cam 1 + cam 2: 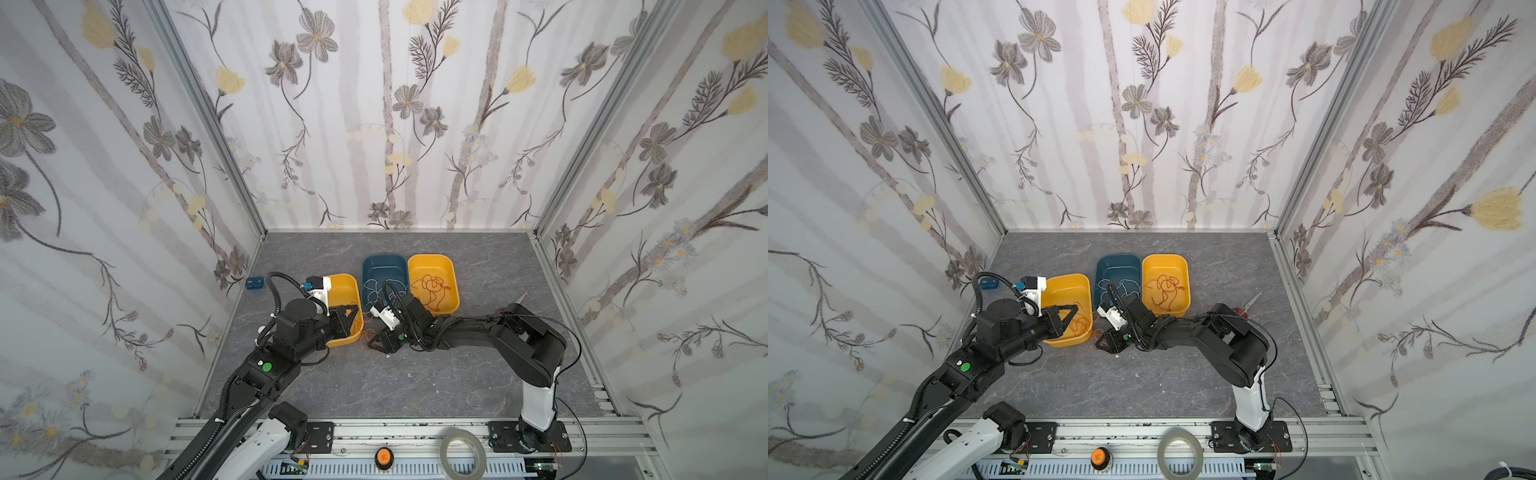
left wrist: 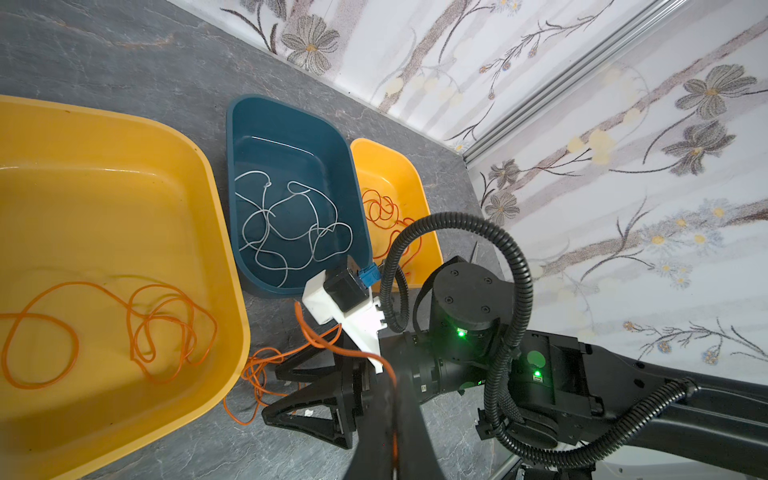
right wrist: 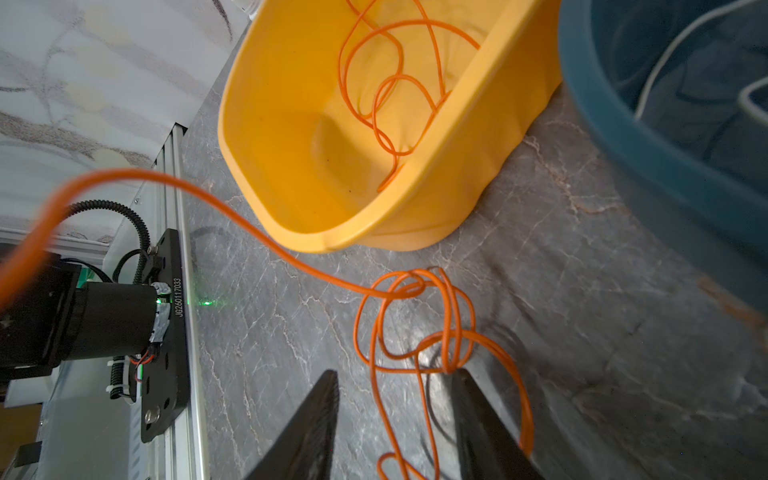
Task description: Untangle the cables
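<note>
Orange cable (image 3: 411,286) coils beside yellow tray (image 3: 316,243), inside the spread right tool (image 3: 395,376).

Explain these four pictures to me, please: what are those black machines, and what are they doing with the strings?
They are two robot arms, each ending in a two-fingered gripper. Two pictures look down from overhead; two come from cameras on the arms' wrists. On the table stand a blue tub holding white cable and two yellow tubs holding orange cable. An orange tangle lies loose on the table. The left gripper is shut on a strand leading from it; the right gripper stands open over it.
</note>
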